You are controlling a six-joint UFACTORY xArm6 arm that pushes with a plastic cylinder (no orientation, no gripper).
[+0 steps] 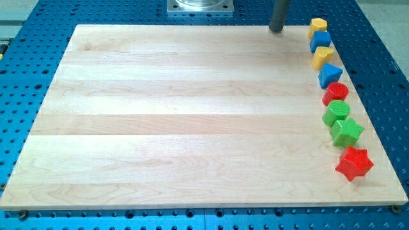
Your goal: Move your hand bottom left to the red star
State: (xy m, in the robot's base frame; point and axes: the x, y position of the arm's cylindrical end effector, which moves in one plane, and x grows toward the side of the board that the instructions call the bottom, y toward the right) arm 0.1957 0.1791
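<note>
The red star (pixel 354 163) lies at the view's lower right, near the right edge of the wooden board (pixel 192 115). My tip (pixel 277 29) stands at the board's top edge, right of centre, far above and to the left of the red star. It touches no block. The nearest blocks are the yellow block (pixel 317 26) and the blue block (pixel 321 39) to its right.
A column of blocks runs down the board's right edge: yellow, blue, a second yellow (pixel 322 58), a blue triangle-like block (pixel 330 75), a red cylinder (pixel 336 93), a green block (pixel 336 114), a green star-like block (pixel 347 132). A metal mount (pixel 200 6) sits at the top.
</note>
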